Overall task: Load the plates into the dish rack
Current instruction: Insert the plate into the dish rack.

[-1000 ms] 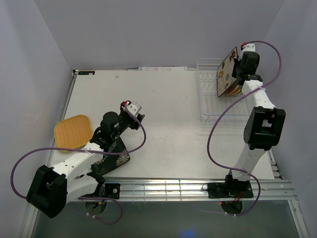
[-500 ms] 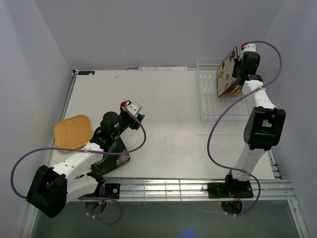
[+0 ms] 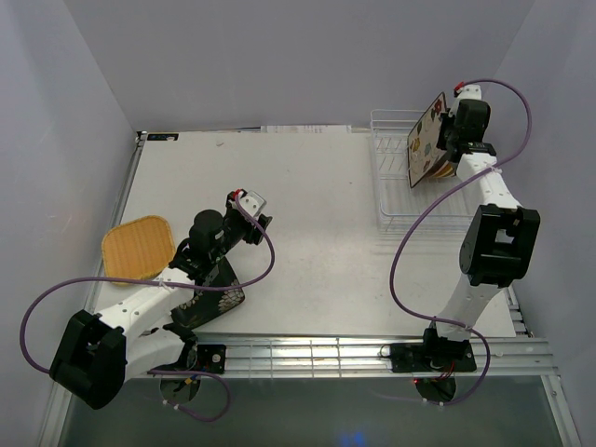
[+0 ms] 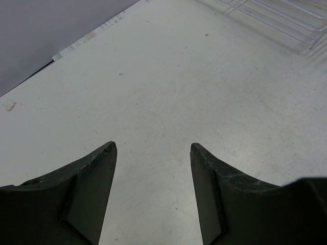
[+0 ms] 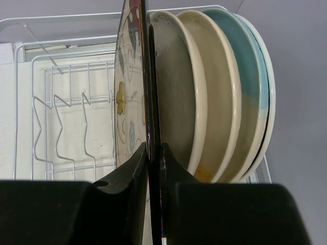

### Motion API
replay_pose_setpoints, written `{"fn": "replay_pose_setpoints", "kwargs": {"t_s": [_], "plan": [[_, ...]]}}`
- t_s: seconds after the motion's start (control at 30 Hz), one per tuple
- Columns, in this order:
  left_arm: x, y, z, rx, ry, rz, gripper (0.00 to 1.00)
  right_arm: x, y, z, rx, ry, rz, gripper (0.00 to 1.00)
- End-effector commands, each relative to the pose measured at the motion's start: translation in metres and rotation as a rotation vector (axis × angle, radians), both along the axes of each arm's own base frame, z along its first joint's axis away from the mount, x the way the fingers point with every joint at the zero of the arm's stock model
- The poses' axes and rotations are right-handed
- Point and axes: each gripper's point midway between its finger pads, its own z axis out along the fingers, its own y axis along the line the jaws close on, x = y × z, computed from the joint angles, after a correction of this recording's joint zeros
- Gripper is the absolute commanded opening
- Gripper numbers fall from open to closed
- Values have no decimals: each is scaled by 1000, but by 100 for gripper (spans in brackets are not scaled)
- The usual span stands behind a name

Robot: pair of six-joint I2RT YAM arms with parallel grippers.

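Observation:
My right gripper [image 3: 447, 140] is shut on the edge of the flowered cream square plate [image 3: 426, 140] and holds it upright over the white wire dish rack [image 3: 396, 191]. In the right wrist view the gripper [image 5: 155, 149] pinches the plate [image 5: 127, 102] edge-on, just left of several round plates [image 5: 219, 97] standing in the rack [image 5: 61, 127]. My left gripper [image 3: 259, 220] is open and empty above the bare table, as the left wrist view [image 4: 153, 153] shows. The black floral plate [image 3: 209, 303] lies under the left arm. The orange-yellow plate [image 3: 138, 246] lies at the table's left edge.
Free tines [image 5: 84, 107] stand in the rack left of the held plate. A corner of the rack [image 4: 286, 20] shows far off in the left wrist view. Grey walls close in the table on three sides.
The right gripper has lowered the flowered plate slightly into the rack. The left arm has not moved.

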Motion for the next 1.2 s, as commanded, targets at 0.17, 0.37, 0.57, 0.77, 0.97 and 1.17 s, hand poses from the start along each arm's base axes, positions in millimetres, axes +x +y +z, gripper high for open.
{"fn": "replay_pose_setpoints", "kwargs": {"t_s": [0.17,0.37,0.57,0.77,0.97,1.17], "plan": [[0,0,9,-14,-17,-7,70,8,7,55,25,-145,22,18],[0,0,8,-13,-14,-4,70,8,5,45,47,-129,-10,39],[-1,0,9,-13,-18,-10,70,1,-2,53,40,-137,-60,45],[-1,0,9,-12,-16,-10,70,-17,-13,68,60,-150,-159,71],[-2,0,11,-12,-20,-11,70,-34,-11,89,66,-173,-182,80],[-3,-1,10,-5,-26,-23,71,-55,47,118,59,-196,-123,81]]}}
